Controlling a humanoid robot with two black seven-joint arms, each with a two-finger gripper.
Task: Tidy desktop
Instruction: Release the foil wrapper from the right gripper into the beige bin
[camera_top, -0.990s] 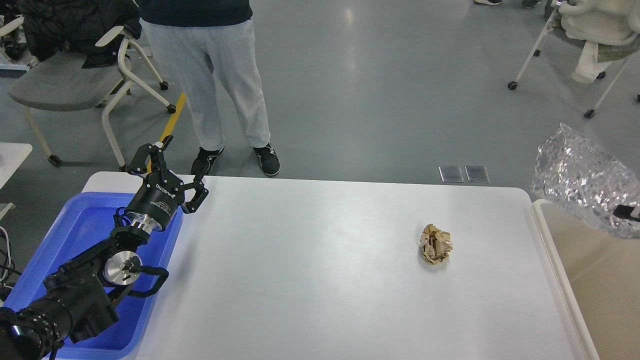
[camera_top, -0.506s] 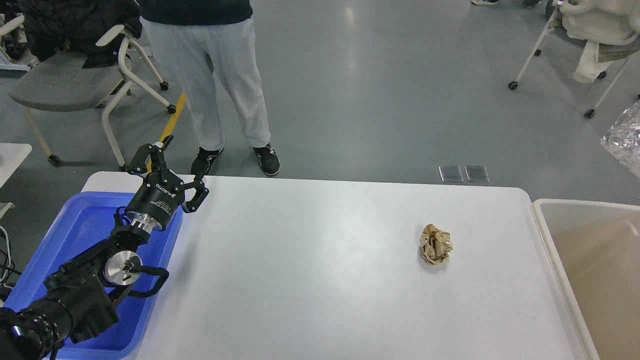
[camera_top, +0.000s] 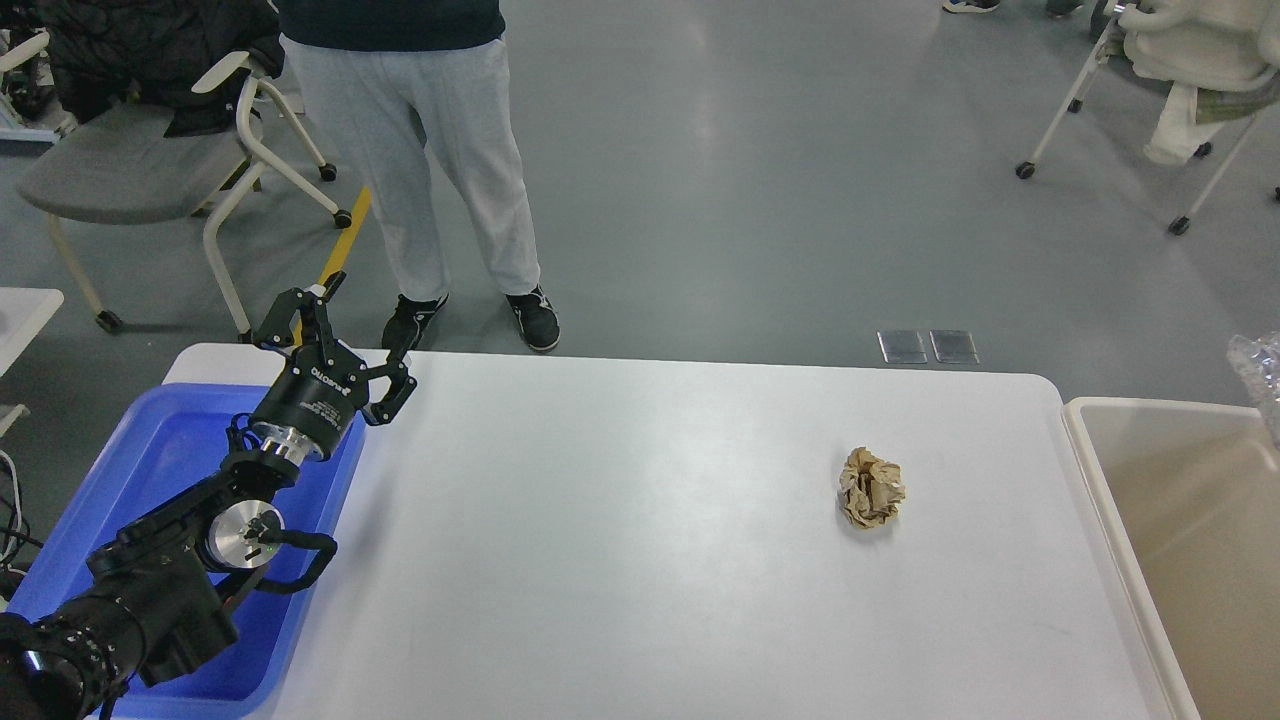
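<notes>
The white desktop (camera_top: 640, 560) fills the middle of the head view. A crumpled brown paper ball (camera_top: 872, 487) lies on its right half. My left gripper (camera_top: 370, 312) is open and empty, held above the far left corner of the desktop, at the far edge of the blue tray (camera_top: 150, 470). It is far from the paper ball. My right gripper is out of view. A bit of crinkled clear plastic (camera_top: 1262, 375) shows at the right edge, above the beige bin (camera_top: 1100, 480).
The blue tray lies under my left arm at the left. The beige bin stands off the desktop's right end. A person (camera_top: 440, 150) stands just beyond the far edge. Chairs (camera_top: 150, 160) stand at the back left and back right.
The crinkled clear plastic has moved from above the beige bin out past the right edge, so only a sliver shows. My left arm and the paper ball have not moved.
</notes>
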